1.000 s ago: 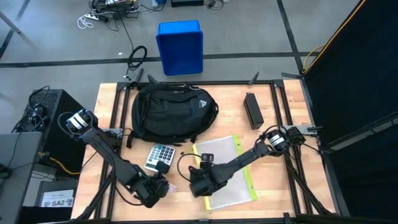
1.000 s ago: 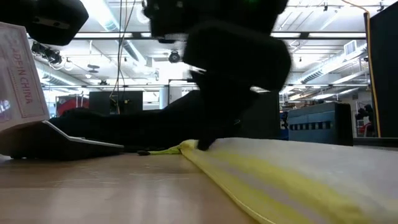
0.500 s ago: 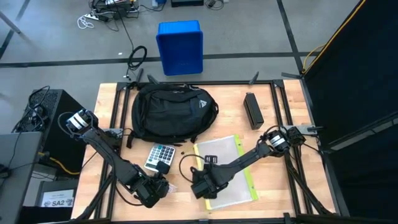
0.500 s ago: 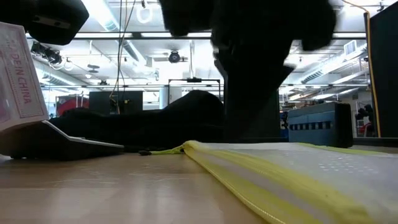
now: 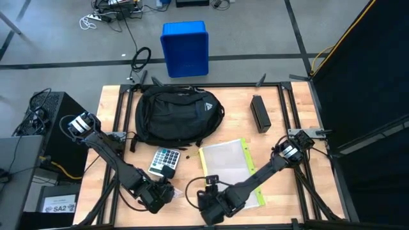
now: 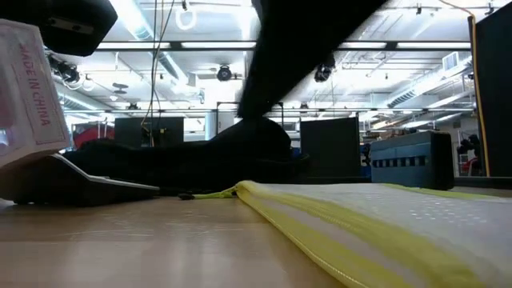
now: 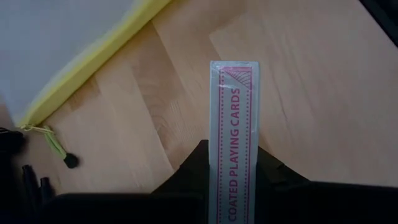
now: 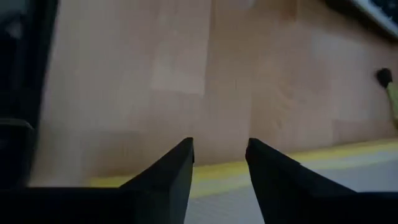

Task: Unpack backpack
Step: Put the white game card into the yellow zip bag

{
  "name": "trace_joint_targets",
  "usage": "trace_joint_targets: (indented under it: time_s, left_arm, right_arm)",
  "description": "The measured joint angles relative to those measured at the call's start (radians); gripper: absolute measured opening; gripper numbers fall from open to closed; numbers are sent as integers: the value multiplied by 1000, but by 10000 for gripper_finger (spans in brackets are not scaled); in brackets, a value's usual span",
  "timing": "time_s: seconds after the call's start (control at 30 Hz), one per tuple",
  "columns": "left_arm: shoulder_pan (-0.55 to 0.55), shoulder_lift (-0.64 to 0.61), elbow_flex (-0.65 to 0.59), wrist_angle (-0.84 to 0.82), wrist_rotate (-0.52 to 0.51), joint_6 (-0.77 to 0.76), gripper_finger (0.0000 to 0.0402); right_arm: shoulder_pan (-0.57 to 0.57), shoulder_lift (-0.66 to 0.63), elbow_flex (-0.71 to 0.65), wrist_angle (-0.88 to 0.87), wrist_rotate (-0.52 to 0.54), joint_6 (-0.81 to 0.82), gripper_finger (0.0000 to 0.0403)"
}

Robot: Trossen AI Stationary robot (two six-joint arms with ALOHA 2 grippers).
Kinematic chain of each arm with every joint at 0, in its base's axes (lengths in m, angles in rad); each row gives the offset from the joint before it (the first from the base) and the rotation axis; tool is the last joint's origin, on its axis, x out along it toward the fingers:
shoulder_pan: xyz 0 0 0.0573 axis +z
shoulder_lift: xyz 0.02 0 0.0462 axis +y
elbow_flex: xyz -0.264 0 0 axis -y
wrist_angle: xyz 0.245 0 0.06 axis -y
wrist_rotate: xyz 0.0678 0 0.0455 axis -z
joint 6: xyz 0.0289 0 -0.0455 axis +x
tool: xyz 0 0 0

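Near the table's (image 5: 112, 105) front edge, left claw (image 5: 167, 191) clamped on card box (image 7: 231, 143), right claw (image 8: 219, 163) apart.

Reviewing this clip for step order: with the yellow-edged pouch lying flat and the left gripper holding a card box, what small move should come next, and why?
Probably the left gripper should lower the playing-card box onto bare table and release. Its fingers are shut on the box, the right gripper is empty above the pouch, and the calculator is already out beside the backpack.

Robotics lab: ceiling ducts (image 6: 144, 32), floor cables (image 5: 108, 16).
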Motion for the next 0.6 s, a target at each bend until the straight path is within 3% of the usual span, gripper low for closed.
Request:
trace_joint_targets:
  time_s: [0.2, 0.3, 0.6]
  left_arm:
    - [1, 0, 0, 2, -2, 2, 31]
    - [1, 0, 0, 3, -2, 22, 31]
    - [1, 0, 0, 3, -2, 22, 31]
  right_arm:
    - [2, 1, -72, 24, -58, -27, 126]
    - [3, 1, -101, 21, -64, 34, 133]
    - [29, 1, -107, -220, -93, 216, 127]
